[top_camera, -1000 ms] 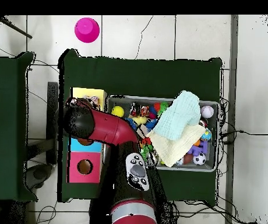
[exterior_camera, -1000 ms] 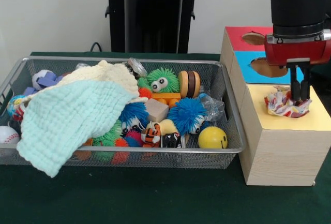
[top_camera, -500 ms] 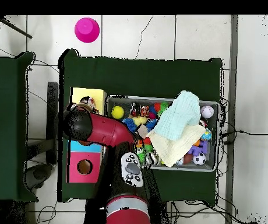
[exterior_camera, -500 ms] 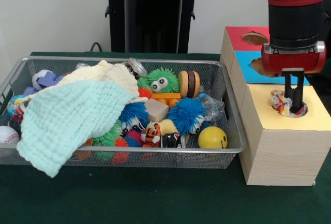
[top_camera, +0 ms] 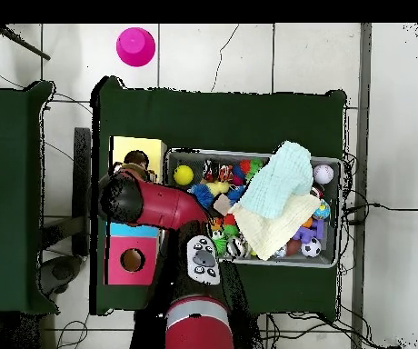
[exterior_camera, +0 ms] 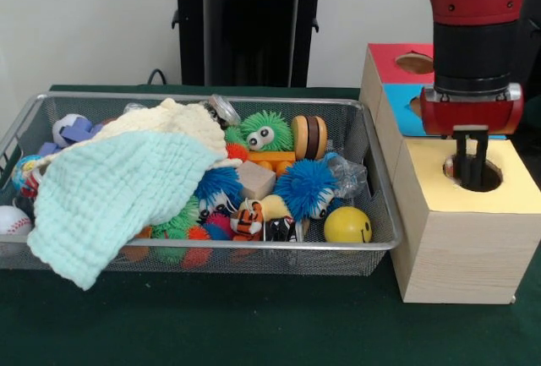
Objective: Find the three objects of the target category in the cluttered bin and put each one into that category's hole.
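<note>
The gripper (exterior_camera: pixel 472 172) sits at the right of the front view, its two dark fingers (exterior_camera: pixel 479 160) hanging close together with a thin gap between them, tips right at the mouth of the round hole (exterior_camera: pixel 473 173) in the yellow section (exterior_camera: pixel 507 190) of the wooden box (exterior_camera: pixel 456 248), and they're pushing the colourful crumpled object down into it. Only a bit of the object shows in the hole, just left of the fingers. Behind that on the box top are a blue section (exterior_camera: pixel 404 106) and a red section (exterior_camera: pixel 390 57), each with its own hole. Off to the left, well apart from the gripper, is the wire bin (exterior_camera: pixel 376 214), still stuffed: a light green cloth (exterior_camera: pixel 110 197) draped over a cream cloth (exterior_camera: pixel 173 121), a green fuzzy toy (exterior_camera: pixel 265 131) with googly eyes, a blue fuzzy ball (exterior_camera: pixel 305 187), a yellow smiley ball (exterior_camera: pixel 347 225), a wooden block (exterior_camera: pixel 254 180) and a baseball (exterior_camera: pixel 12 221) at the far left. In the overhead view the red arm (top_camera: pixel 154 204) covers the box, and a pink cup (top_camera: pixel 135 45) sits on the floor at upper left.
</note>
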